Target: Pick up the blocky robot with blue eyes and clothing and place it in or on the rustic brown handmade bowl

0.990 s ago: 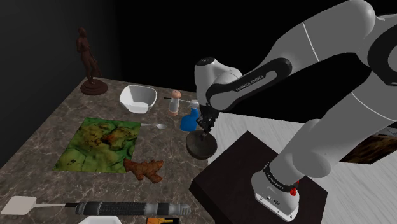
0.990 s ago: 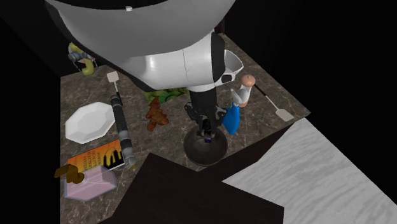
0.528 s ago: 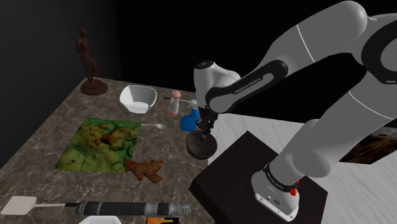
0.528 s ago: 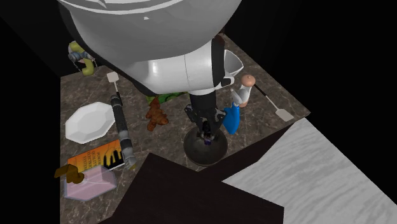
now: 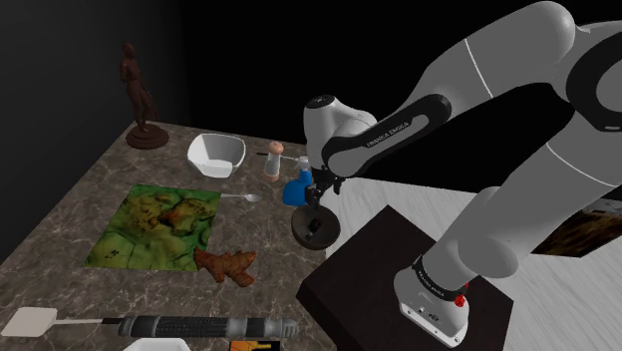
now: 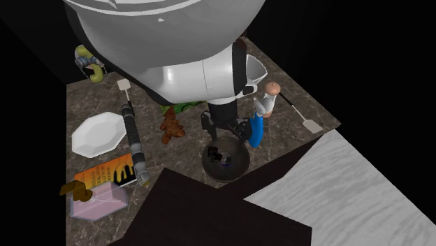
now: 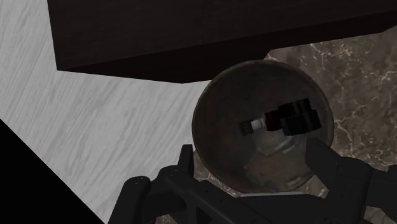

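The dark brown round bowl (image 5: 317,230) (image 6: 226,163) (image 7: 261,121) stands on the marble table's near corner, next to the stand. Inside it lies the small blocky robot toy (image 7: 283,119) (image 6: 219,155), drawn nearly black with a pale end, tipped on its side. My gripper (image 5: 318,198) (image 6: 225,128) (image 7: 251,159) hangs just above the bowl, open. Its fingers (image 7: 185,160) stand wide apart over the bowl's rim and touch nothing; the toy lies free below them.
A blue spray bottle and a pale grinder stand just behind the bowl. Farther off are a white bowl (image 5: 216,155), spoon (image 5: 240,197), green mat (image 5: 159,227), brown toy (image 5: 224,265), statue (image 5: 138,100) and spatula (image 5: 30,321). The dark stand (image 5: 399,279) borders the table.
The gripper has opened and let go of the robot toy, which now lies in the bowl. The hand has risen slightly above the bowl.
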